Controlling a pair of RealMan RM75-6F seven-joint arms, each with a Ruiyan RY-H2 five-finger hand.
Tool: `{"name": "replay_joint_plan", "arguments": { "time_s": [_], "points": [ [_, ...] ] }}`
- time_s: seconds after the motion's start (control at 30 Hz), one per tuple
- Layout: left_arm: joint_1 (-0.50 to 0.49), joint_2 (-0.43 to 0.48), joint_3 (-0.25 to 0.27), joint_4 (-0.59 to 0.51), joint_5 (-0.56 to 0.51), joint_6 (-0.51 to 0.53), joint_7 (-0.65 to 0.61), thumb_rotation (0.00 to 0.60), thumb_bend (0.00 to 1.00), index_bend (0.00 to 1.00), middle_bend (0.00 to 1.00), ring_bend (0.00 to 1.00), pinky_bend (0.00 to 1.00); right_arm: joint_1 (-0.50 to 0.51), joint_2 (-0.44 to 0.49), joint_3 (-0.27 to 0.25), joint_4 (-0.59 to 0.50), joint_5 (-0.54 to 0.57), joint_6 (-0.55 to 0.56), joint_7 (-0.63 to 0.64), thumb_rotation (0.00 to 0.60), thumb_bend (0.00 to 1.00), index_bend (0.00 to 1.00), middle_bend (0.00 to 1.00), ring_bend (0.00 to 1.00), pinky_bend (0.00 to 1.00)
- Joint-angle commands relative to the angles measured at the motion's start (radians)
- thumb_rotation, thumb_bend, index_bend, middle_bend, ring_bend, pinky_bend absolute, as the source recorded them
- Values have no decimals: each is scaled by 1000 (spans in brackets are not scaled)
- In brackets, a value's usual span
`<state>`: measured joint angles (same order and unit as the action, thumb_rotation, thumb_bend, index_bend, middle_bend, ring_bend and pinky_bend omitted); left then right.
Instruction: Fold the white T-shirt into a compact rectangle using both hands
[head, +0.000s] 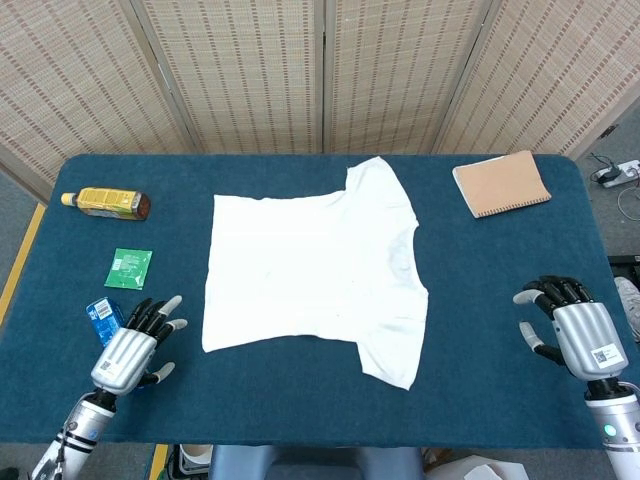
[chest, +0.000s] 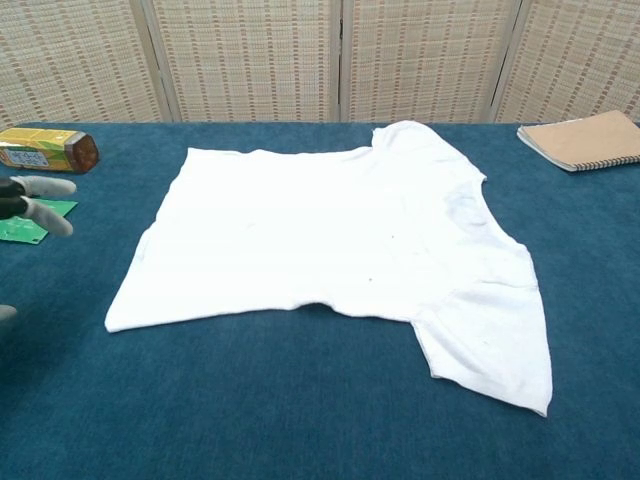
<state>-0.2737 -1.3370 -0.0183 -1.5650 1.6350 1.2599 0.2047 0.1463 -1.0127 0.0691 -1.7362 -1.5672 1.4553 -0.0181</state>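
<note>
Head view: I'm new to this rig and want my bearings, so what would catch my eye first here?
The white T-shirt spread flat mid-table stands out against the dark blue cloth. Next come the two open metal hands at the near edge: the left hand near the shirt's hem corner and partly covering a blue packet, the right hand far off to the side.

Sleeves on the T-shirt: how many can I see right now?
2. One sleeve points toward the far edge of the table, near the notebook; the other lies at the near edge. Neither is folded in or hidden.
</note>
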Motion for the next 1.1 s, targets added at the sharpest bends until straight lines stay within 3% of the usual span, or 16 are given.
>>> {"name": "replay_joint_plan", "arguments": {
  "time_s": [0.03,0.3,1.1],
  "points": [
    [-15,-74,-4,54,-32,-24,36,600,251,338,103,110,12,-2,0,-2,0,2,-1,1,600,328,402,332,204,204],
    [-62,-174,-27,126,-90,-86,84,600,251,362,105,113,12,-7,-3,-5,2,0,7,4,600,328,401,332,203,204],
    [-141,-302,-54,241,-204,-160,120,600,252,439,127,114,12,-25,4,-7,7,13,21,15,600,329,401,332,204,204]
  ]
}}
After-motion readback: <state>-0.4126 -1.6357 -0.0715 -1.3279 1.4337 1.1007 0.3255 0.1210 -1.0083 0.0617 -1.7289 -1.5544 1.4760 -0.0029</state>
